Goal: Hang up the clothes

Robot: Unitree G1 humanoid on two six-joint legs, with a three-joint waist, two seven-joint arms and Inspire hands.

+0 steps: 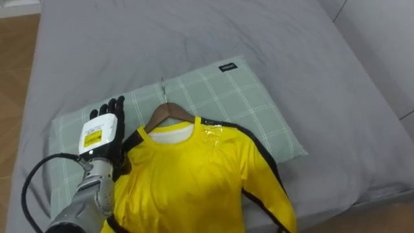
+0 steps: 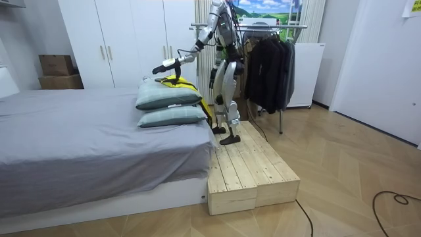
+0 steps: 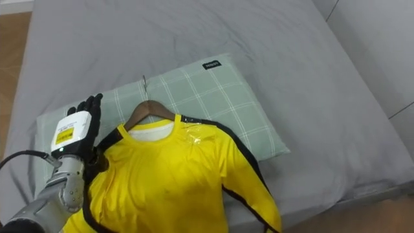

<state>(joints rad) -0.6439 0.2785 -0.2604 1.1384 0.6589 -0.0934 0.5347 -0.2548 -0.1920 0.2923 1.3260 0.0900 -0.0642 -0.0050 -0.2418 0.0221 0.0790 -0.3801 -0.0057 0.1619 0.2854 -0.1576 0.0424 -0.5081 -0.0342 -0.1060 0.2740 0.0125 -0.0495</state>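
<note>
Holds the left hand [image 1: 107,126] slack and straight-fingered over the checked pillow [image 1: 246,97], just beside the yellow shirt [image 1: 194,175]. Has the shirt already on its wooden hanger [image 1: 169,113], flat on the pillow; has yet to grip, lift and carry it to the clothes rack [image 2: 289,27] behind, seemingly. Leaves the hook [image 1: 163,90] free toward open grey bedding [image 1: 194,32], bed edge close under the shirt.

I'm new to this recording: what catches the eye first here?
A bright yellow shirt on a wooden hanger lies across a green checked pillow on the grey bed. The robot's left hand, fingers straight, is at the shirt's shoulder.
</note>
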